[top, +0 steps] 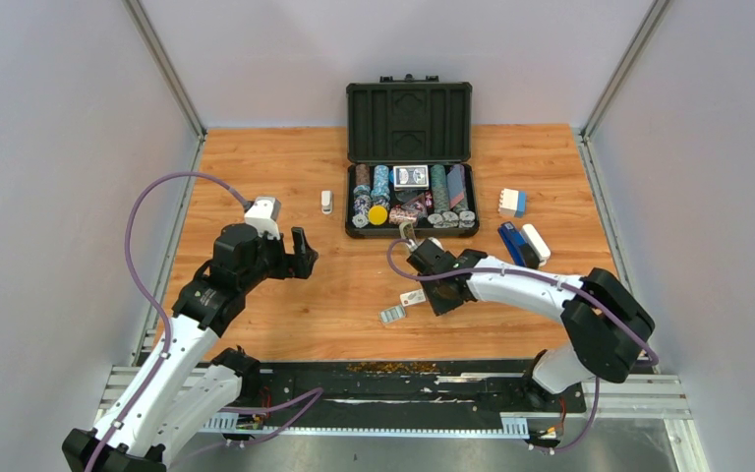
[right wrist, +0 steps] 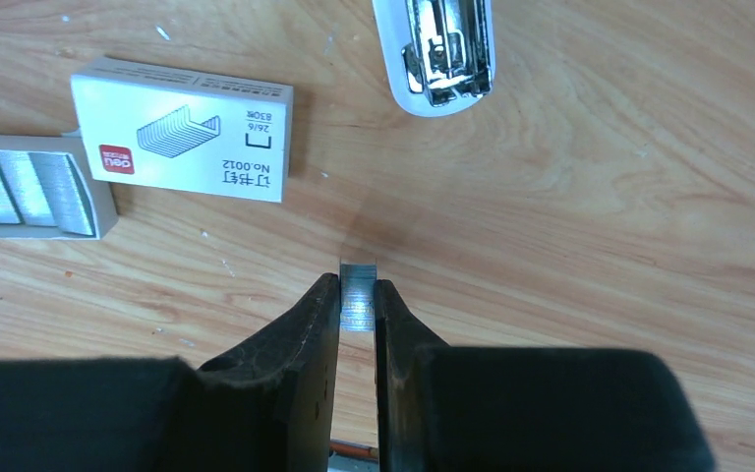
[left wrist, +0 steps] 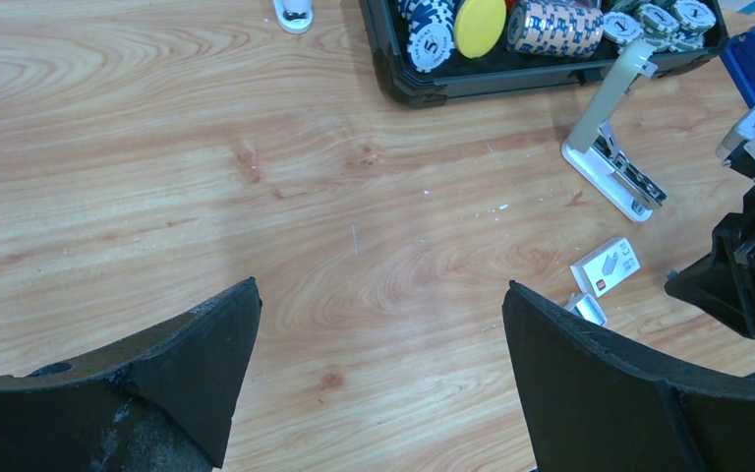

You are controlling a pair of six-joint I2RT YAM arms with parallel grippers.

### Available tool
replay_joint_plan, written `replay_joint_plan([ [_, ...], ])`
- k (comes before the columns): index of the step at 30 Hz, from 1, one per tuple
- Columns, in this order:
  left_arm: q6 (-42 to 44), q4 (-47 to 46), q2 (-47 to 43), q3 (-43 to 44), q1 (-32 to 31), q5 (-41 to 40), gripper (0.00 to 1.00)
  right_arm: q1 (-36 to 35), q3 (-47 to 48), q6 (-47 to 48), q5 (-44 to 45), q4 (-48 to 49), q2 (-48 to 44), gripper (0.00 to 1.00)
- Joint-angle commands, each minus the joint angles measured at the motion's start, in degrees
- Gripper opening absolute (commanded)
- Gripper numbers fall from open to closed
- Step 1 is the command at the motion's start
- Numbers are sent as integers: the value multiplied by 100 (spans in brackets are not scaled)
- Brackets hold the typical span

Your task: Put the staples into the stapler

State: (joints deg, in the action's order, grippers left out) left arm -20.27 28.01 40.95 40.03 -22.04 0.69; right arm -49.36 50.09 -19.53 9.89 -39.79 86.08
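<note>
Your right gripper [right wrist: 357, 295] pinches a staple strip [right wrist: 359, 272]; keep it level, carry it to the open stapler [right wrist: 437, 49] just ahead, and align it with its channel.

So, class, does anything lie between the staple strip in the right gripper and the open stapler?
Nothing visible does. Only bare tabletop separates the staple strip in the right gripper from the stapler; the box sleeve and tray lie aside.

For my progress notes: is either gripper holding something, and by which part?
The right gripper pinches a staple strip by its two long sides, one end protruding past the tips. The left gripper is open, empty.
</note>
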Motion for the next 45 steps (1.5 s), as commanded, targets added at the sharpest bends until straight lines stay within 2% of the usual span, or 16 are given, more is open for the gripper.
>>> replay_joint_plan([
  [1,42,-182,-1,5,-11,81,100,8,-241,-333,235,618,-236,17],
  [7,41,-191,0,0,-11,81,100,7,-470,-447,-43,639,-163,19],
  [14,41,-188,5,-4,-11,80,100,12,-576,-603,-365,459,-145,27],
  [18,41,-191,3,-3,-6,74,100,50,-342,-592,-367,184,-73,33],
  [25,41,-182,-15,3,-19,55,100,292,257,-381,-443,-233,376,36],
  [36,50,-180,-41,-4,-36,34,100,422,436,-287,-627,-423,794,35],
  [45,50,-168,-69,-2,-37,28,100,427,493,-246,-498,-483,1084,23],
])
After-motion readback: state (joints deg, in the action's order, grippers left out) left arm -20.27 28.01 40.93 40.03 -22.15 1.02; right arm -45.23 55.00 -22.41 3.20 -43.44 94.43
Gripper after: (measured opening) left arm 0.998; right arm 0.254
